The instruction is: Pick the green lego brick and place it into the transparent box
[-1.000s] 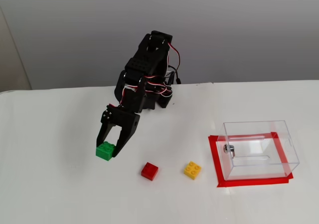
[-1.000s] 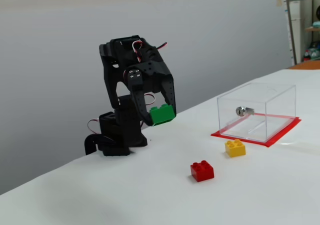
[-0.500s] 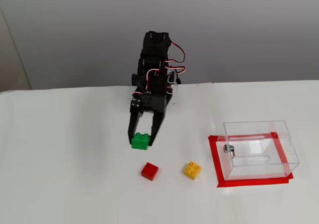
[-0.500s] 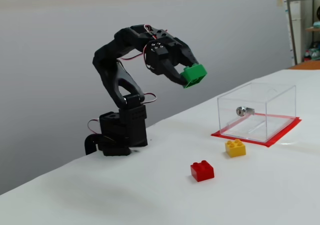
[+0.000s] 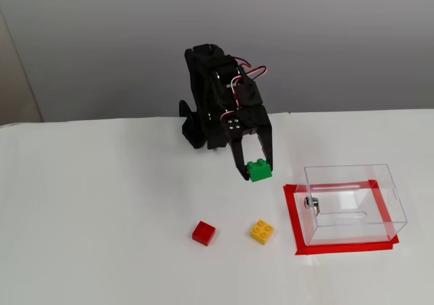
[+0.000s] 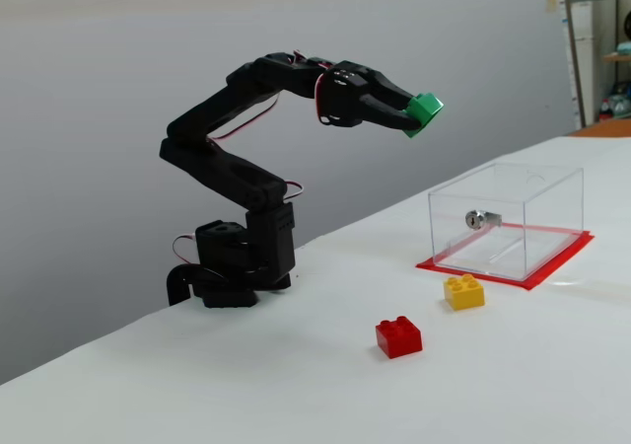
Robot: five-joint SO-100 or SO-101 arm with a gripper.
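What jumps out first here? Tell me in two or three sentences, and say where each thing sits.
The black arm's pincer holds the green lego brick high in the air, short of the transparent box. In both fixed views the box stands on a red taped rectangle at the right of the white table. A red brick and a yellow brick lie loose on the table near the box.

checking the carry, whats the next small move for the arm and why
Probably keep swinging toward the transparent box. The claw is shut on the green lego brick, lifted well above the table, but in both fixed views the brick sits short of the box's open top, so releasing now would likely miss.
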